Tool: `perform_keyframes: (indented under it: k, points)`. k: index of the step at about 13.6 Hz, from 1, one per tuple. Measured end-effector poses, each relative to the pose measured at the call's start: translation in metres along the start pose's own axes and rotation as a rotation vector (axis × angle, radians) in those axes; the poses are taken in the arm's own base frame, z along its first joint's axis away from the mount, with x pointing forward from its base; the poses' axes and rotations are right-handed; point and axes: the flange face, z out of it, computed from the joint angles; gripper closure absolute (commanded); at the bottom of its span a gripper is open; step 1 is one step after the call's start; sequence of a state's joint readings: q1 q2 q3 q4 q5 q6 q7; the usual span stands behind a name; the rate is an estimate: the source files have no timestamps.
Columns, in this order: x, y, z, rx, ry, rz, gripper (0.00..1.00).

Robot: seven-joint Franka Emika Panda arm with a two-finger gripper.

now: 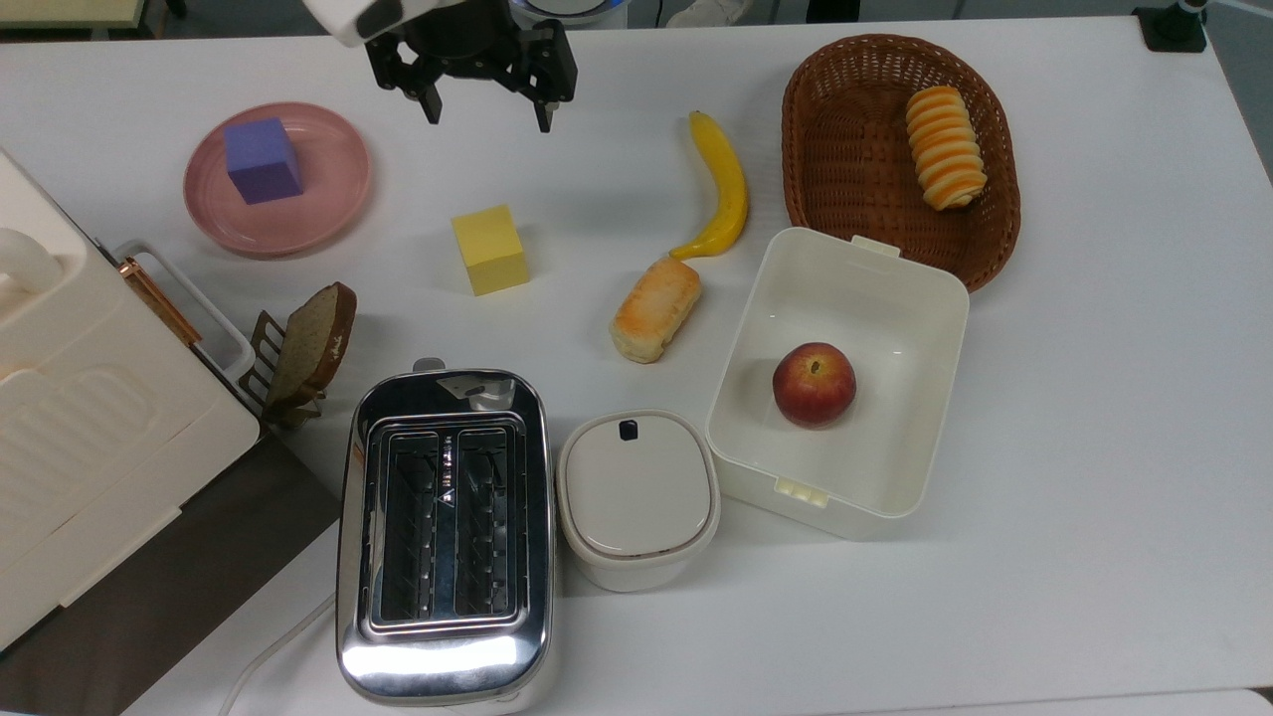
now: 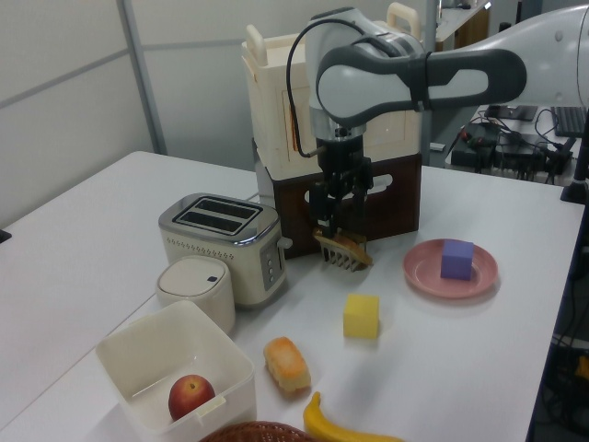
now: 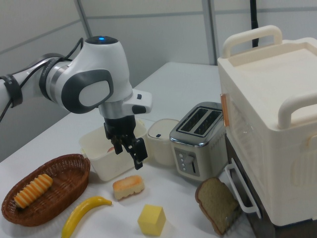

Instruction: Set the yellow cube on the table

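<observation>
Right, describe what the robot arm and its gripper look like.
The arm is glossy white with rounded shells and dark grey joint covers. A small blue light glows on top of the wrist housing, and a black cable loops along it. The gripper is black and blocky, with two short black fingers under a white wrist block.

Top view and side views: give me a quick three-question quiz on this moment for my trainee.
1. True or false: the yellow cube rests on the table, clear of the gripper.
2. What lies on the pink plate? A) purple cube B) banana C) peach
3. Fill in: the gripper's fingers stand ____.

Key: 1 true. 2 A. 3 open.
</observation>
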State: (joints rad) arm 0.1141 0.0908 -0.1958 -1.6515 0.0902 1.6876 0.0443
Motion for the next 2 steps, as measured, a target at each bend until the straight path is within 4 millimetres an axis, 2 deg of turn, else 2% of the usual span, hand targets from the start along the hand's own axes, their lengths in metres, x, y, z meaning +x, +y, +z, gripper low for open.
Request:
perform_keyframes:
  k: [2]
  points:
    - [0.0008,0.0076,-0.0034,0.027,0.004,0.055,0.00]
